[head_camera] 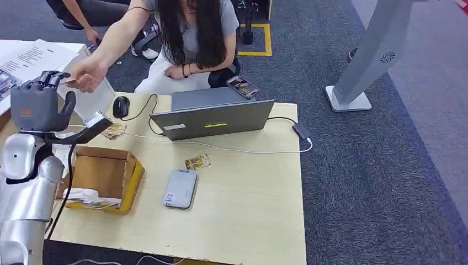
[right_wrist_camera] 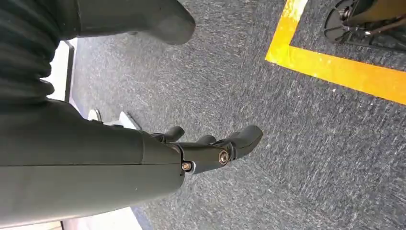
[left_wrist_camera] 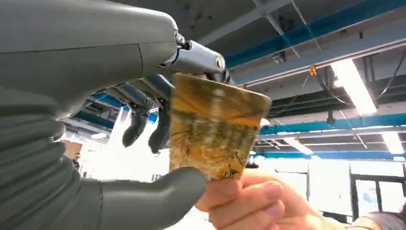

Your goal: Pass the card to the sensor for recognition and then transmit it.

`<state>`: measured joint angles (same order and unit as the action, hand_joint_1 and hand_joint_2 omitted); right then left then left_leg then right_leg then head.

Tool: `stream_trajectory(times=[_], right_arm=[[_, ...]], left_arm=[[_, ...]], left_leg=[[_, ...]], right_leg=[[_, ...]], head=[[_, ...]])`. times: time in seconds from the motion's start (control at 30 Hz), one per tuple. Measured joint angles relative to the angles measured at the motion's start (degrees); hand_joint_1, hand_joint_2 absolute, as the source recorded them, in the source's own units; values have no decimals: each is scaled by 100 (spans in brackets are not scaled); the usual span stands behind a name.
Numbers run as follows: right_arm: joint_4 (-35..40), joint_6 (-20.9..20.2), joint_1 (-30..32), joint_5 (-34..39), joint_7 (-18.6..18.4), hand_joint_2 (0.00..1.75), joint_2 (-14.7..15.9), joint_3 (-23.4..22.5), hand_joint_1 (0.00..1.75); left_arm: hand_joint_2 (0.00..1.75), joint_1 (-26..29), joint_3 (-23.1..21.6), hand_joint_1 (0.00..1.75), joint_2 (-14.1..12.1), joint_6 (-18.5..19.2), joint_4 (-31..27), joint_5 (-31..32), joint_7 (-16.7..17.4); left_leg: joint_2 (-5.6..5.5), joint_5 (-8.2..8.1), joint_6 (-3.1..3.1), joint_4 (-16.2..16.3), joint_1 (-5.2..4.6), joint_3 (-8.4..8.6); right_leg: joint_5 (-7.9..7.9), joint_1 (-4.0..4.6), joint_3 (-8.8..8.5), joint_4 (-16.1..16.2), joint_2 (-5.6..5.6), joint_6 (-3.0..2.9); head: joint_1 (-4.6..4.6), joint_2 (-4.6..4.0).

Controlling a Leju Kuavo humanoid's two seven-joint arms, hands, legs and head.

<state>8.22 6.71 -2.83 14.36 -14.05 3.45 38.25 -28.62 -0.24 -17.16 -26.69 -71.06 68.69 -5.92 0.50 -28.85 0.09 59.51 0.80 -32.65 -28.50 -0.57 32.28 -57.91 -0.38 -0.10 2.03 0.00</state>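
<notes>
Handover underway. Left hand (head_camera: 37, 105) raised beside the tabletop (head_camera: 248, 199), fingers (left_wrist_camera: 160, 132) open around the card (left_wrist_camera: 215, 129); person's hand (left_wrist_camera: 253, 201) pinches its edge.  Right hand (right_wrist_camera: 210, 148) hangs loose, holding nothing.

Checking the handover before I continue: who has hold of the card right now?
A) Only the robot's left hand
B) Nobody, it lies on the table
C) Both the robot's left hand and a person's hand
C: in the left wrist view the card sits between the left hand and the person's hand, whose fingers pinch its edge.
</notes>
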Motion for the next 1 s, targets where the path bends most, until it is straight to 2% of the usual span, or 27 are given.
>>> stream_trajectory(times=[0.27, 0.67, 0.8, 1.0], right_arm=[[0, 4, -3, 35, 0, 175, 7, 4, 0], [-2, 35, -2, 225, -9, 175, 9, 4, 0], [-2, 140, 25, 385, -11, 175, 7, -11, 0], [-2, 240, 100, 551, -13, 175, -9, -79, 0]], left_arm=[[175, 230, -41, 0, 249, -24, -205, 57, -13], [175, 966, -422, 0, 579, 48, -1109, 157, 90], [175, 1669, -584, 0, 616, 269, -1684, 72, 105], [175, 3100, -918, 0, 649, 219, -2655, 260, 183]], left_leg=[[2, 0, 0, 3, 1, 1], [7, -5, 4, 3, 0, 0], [19, -11, 11, 2, -1, 1], [23, -28, 27, 2, -3, 0]], right_leg=[[0, -2, 1, 0, 2, 0], [0, -2, 0, 2, 3, 0], [-4, -5, 1, 2, 12, 3], [-19, -5, 3, 5, 15, 23]], head=[[2, 0], [2, 0], [4, 0], [2, 0]])
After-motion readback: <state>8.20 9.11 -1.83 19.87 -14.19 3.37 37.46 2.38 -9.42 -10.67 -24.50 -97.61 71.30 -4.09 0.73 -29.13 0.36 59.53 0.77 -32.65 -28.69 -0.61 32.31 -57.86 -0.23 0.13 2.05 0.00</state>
